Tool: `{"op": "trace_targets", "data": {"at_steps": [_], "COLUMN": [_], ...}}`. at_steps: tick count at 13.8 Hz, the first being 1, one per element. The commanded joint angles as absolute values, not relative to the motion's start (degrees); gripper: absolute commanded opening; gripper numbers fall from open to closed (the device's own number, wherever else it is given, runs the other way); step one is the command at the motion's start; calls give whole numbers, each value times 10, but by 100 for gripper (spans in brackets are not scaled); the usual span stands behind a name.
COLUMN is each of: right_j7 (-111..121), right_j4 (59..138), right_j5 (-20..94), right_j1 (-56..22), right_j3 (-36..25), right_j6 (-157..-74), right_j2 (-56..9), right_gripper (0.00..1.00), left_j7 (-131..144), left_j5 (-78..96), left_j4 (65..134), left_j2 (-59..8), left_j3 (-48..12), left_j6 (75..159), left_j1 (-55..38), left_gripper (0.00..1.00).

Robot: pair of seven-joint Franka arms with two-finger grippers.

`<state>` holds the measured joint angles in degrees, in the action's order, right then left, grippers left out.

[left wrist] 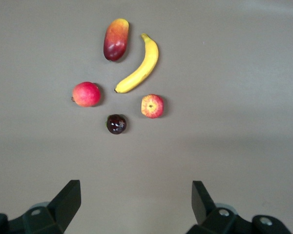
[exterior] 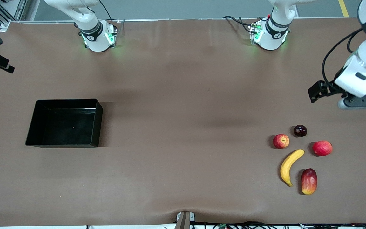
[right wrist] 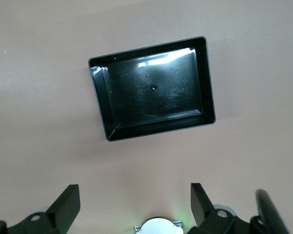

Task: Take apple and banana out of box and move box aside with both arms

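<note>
The yellow banana (exterior: 291,165) and the small red apple (exterior: 281,141) with yellow streaks lie among a cluster of fruit toward the left arm's end of the table. Both also show in the left wrist view, the banana (left wrist: 139,66) and the apple (left wrist: 152,106). My left gripper (left wrist: 136,187) is open and empty, up in the air beside the cluster. The black tray (exterior: 99,122) sits empty toward the right arm's end. My right gripper (right wrist: 135,190) is open and empty, high over the table near its own base, looking down on the tray (right wrist: 100,100).
A dark plum (exterior: 300,130), a round red fruit (exterior: 322,148) and a red-yellow mango (exterior: 309,181) lie around the banana and apple. The left arm's wrist (exterior: 359,79) hangs at the table's end. Both arm bases (exterior: 97,36) stand along the table's edge farthest from the front camera.
</note>
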<state>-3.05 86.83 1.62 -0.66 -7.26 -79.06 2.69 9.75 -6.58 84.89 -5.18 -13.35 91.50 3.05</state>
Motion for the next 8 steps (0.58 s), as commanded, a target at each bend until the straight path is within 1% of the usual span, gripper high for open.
{"op": "trace_targets", "data": {"at_steps": [1,5,8], "right_j7": [-15,40,41], "right_j4": [875,875,875], "right_j5": [12,10,10], "right_j1": [-3,-4,-6], "right_j3": [-73,-71,-70], "right_j6": [-795,-795,-795], "right_j2": [33,32,33], "right_gripper": [100,100,100], "left_j7": [71,57,39], "left_j5": [-45,-43,-11], "left_j4": [902,933,953], "left_j2": [2,36,54], "left_j3": [-84,-83,-66], "left_j6": [916,920,922], "left_j1": [-4,-8,-8], "left_gripper": [100,100,100]}}
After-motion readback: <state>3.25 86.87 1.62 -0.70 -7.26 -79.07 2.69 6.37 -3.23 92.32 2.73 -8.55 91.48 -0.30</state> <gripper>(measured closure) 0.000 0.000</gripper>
